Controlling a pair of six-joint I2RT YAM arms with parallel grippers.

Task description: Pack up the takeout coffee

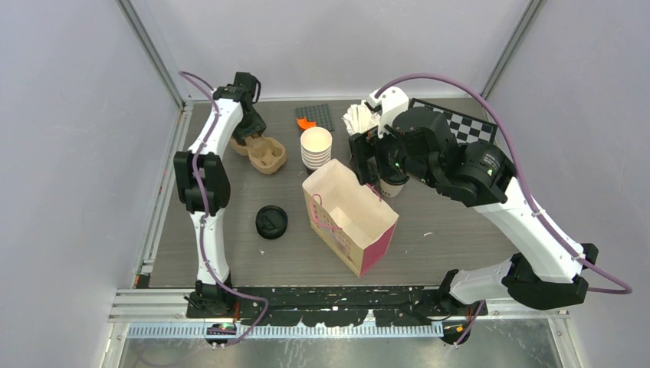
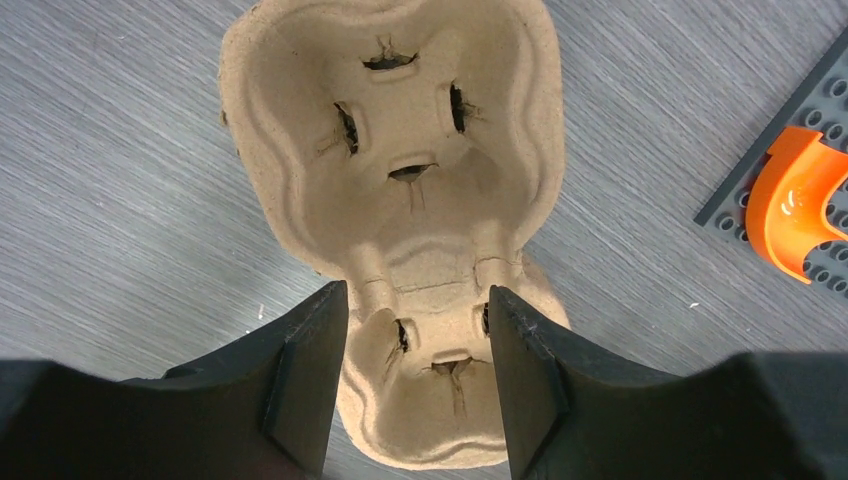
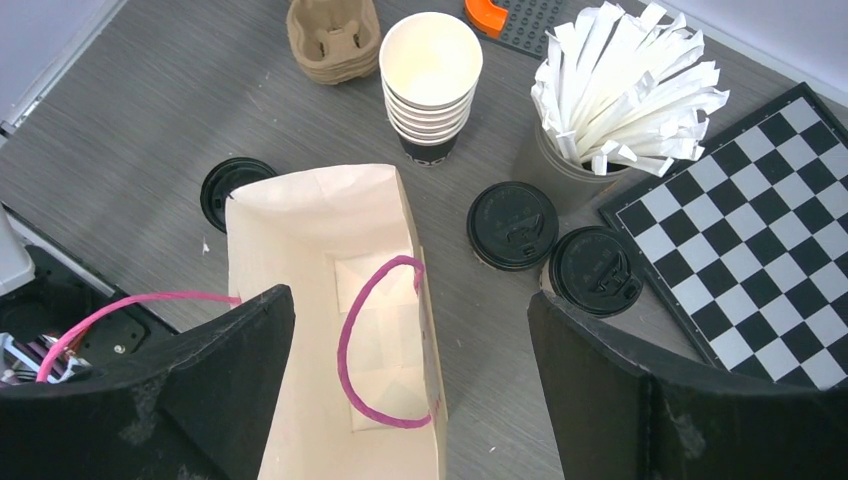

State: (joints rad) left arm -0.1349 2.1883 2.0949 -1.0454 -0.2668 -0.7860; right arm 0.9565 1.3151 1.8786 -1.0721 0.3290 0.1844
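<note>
Two takeout coffee cups with black lids (image 3: 512, 224) (image 3: 595, 270) stand side by side on the table right of the open paper bag (image 3: 330, 250). In the top view only one (image 1: 394, 185) shows, under the right arm. My right gripper (image 3: 408, 297) hangs wide open and empty above the bag's right wall, the cups just ahead to its right. My left gripper (image 2: 415, 290) is low over the brown pulp cup carrier (image 2: 400, 120), its fingers apart on either side of the carrier's near end. From above, this gripper (image 1: 253, 138) sits at the carrier's (image 1: 268, 156) far-left end.
A stack of lidless cups (image 1: 316, 146) stands behind the bag (image 1: 349, 215). A loose black lid (image 1: 271, 221) lies left of the bag. A holder of white stirrers (image 3: 625, 90), a checkerboard (image 3: 760, 230) and a grey stud plate with an orange piece (image 2: 795, 200) are at the back.
</note>
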